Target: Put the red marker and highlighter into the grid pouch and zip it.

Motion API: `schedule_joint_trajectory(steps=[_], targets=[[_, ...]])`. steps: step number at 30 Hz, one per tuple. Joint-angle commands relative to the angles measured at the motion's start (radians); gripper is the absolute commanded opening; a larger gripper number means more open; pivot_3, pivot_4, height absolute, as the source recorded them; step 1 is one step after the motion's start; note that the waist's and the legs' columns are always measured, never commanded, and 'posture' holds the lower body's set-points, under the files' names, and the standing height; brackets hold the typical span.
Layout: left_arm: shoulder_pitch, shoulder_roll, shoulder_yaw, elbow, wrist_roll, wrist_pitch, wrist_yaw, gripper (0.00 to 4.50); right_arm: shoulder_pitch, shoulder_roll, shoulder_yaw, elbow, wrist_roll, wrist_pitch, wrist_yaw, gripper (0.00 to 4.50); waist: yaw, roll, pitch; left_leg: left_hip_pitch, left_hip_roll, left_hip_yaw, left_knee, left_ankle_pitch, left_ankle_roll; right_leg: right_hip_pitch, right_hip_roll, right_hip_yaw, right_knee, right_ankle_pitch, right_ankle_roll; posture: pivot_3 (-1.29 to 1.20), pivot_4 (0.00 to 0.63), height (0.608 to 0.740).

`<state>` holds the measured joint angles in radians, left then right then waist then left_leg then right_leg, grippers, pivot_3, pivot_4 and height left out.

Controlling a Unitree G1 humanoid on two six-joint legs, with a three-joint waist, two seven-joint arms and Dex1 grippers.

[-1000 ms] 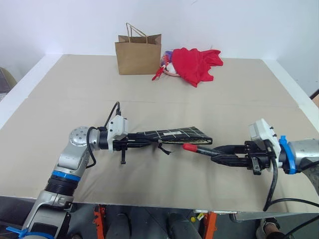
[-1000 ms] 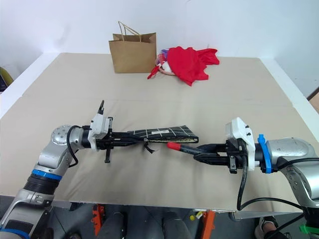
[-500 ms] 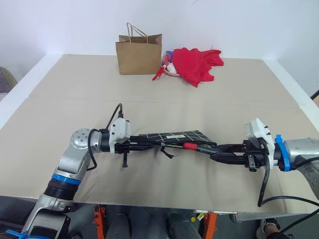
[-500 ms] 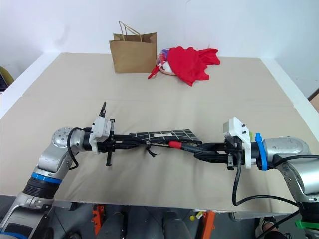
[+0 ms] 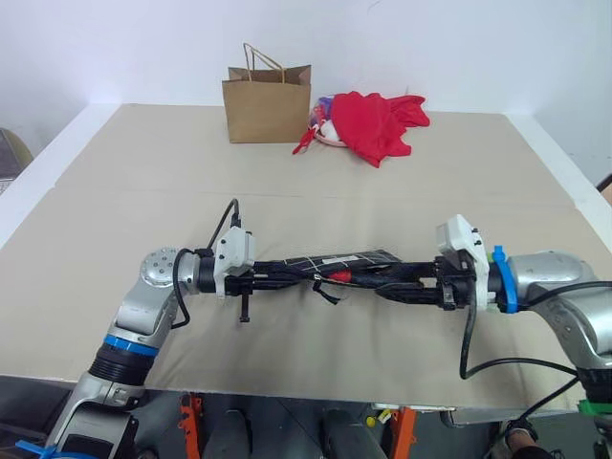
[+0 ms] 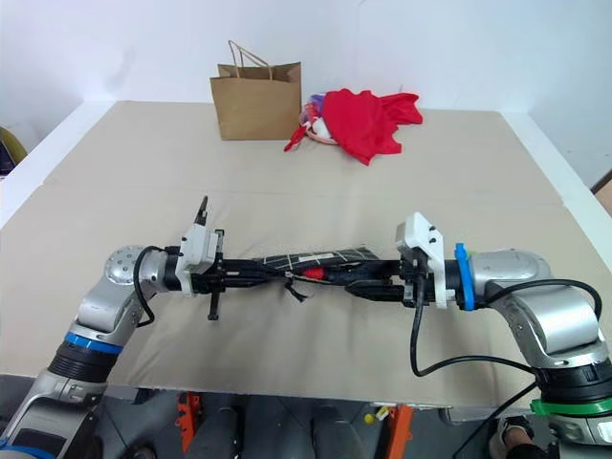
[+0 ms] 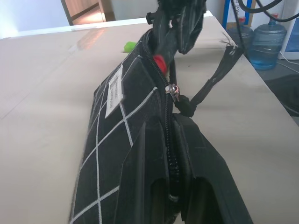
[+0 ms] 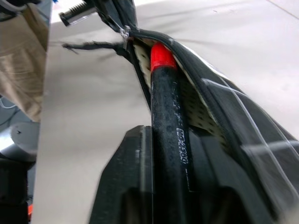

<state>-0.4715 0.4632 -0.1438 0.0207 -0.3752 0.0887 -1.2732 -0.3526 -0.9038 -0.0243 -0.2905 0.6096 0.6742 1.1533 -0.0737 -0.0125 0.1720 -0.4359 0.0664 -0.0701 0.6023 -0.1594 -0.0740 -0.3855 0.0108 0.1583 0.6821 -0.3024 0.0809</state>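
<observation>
Two arms reach level toward each other at frame centre. The left gripper (image 5: 287, 278) pinches the grid pouch (image 7: 117, 140) at its end, while the right gripper (image 8: 163, 154) (fingers around the barrel) slides the red marker (image 8: 166, 116) into its opening.

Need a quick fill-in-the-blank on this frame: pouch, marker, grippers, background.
1. The left gripper holds the grid pouch by one ____.
2. The red marker lies between the right gripper's fingers, its red end inside the pouch's open ____.
3. At the table's far edge, the red cloth lies beside a brown paper ____.

Missing words: end; mouth; bag
</observation>
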Motion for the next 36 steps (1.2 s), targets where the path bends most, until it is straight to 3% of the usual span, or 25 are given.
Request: schedule_joint_trajectory(steps=[1,4,9,14,19,26,32,36], targets=[[0.000,0.000,0.009,-0.032,-0.019,-0.006,0.002,0.00,-0.013,-0.008,0.003,-0.044,0.008,-0.011,0.018,3.11,0.000,0.000,0.000,0.000,0.000,0.000,0.000,0.000,0.000,0.000,0.000,0.000,0.000,0.000,0.000,0.00,0.150,0.740],[0.001,0.003,0.012,-0.030,-0.019,-0.006,0.004,0.00,0.020,-0.033,-0.016,-0.055,0.022,-0.021,0.054,4.48,0.001,0.000,0.000,0.000,0.000,0.000,0.000,0.000,0.000,0.000,0.000,0.000,0.000,0.000,0.000,0.00,0.150,0.740],[0.005,0.023,0.026,-0.024,-0.017,-0.007,0.004,0.00,0.134,-0.114,-0.217,0.029,0.085,-0.016,0.124,4.48,0.005,0.000,0.000,-0.001,0.000,0.000,0.000,0.000,0.000,0.000,-0.001,0.000,0.000,0.000,0.000,0.00,0.150,0.740],[0.003,0.033,0.028,-0.019,-0.019,-0.008,0.006,0.00,0.170,-0.105,-0.397,0.166,0.113,0.032,0.028,4.48,0.003,0.000,0.000,0.001,0.000,0.000,0.001,0.000,0.000,0.002,-0.001,0.000,0.000,0.000,0.000,0.00,0.150,0.740],[-0.006,0.035,0.033,-0.004,-0.017,-0.012,0.005,0.00,0.171,0.001,-0.498,0.227,-0.029,-0.037,-0.305,4.48,-0.001,0.000,0.000,0.004,0.000,0.000,0.000,0.000,0.000,0.004,0.000,0.000,0.000,0.000,0.000,0.00,0.150,0.740],[-0.012,0.035,0.031,0.006,-0.014,-0.020,0.000,0.00,0.257,0.195,-0.543,0.071,-0.141,0.018,-0.697,4.48,-0.001,0.000,0.000,0.003,-0.001,0.000,-0.001,0.000,0.000,0.003,0.000,0.000,0.000,0.000,0.000,0.00,0.150,0.740],[-0.019,0.035,0.028,0.013,-0.010,-0.026,-0.002,0.00,0.373,0.328,-0.531,-0.099,-0.155,0.169,-0.883,4.48,-0.001,0.001,-0.001,0.003,-0.001,0.000,-0.002,0.000,0.000,0.003,0.000,0.000,0.000,0.000,-0.001,0.00,0.150,0.740],[-0.021,0.034,0.026,0.016,-0.008,-0.030,-0.003,0.00,0.408,0.367,-0.526,-0.133,-0.142,0.255,-0.930,4.48,-0.001,0.001,-0.001,0.004,-0.001,0.000,-0.001,0.000,0.000,0.003,-0.001,0.001,0.000,0.000,-0.001,0.00,0.150,0.740]])
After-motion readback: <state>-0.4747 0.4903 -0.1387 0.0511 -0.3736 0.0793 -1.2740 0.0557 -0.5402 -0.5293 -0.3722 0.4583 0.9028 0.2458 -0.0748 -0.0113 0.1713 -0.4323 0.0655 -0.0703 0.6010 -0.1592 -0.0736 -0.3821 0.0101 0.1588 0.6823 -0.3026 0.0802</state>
